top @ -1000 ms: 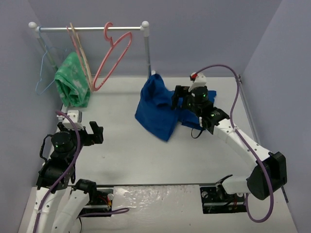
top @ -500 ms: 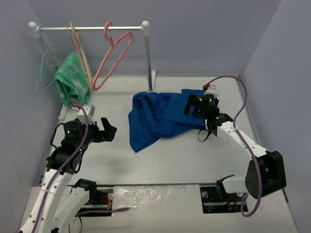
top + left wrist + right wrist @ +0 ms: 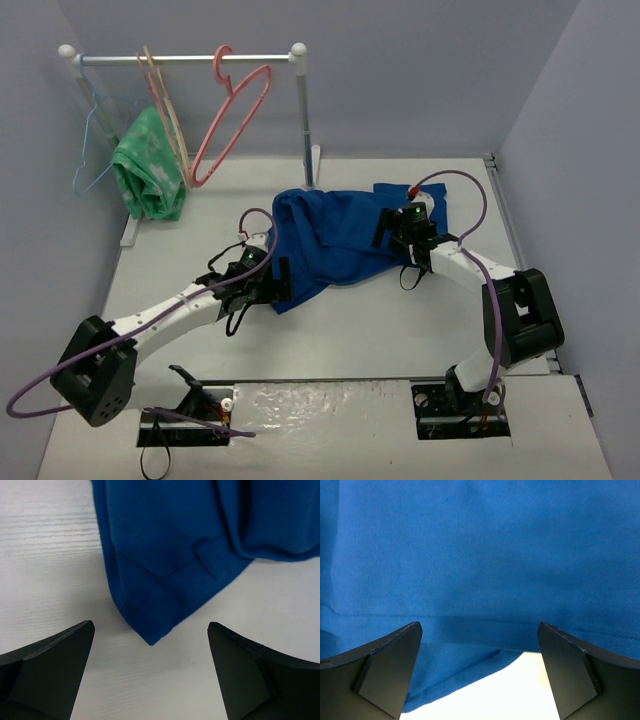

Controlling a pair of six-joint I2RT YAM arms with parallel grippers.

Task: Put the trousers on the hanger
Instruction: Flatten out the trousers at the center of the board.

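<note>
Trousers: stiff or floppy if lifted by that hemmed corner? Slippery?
Probably floppy: the trousers lie in soft folds on the table. Lifted by the hemmed corner, the rest would likely sag and drag. The matte woven cloth seems unlikely to slip from the left fingers.

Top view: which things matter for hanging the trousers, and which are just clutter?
For the job:
trousers
pink hanger
left gripper, open
right gripper, open

Lying about:
green cloth
beige hanger
light-blue wire hanger
</note>
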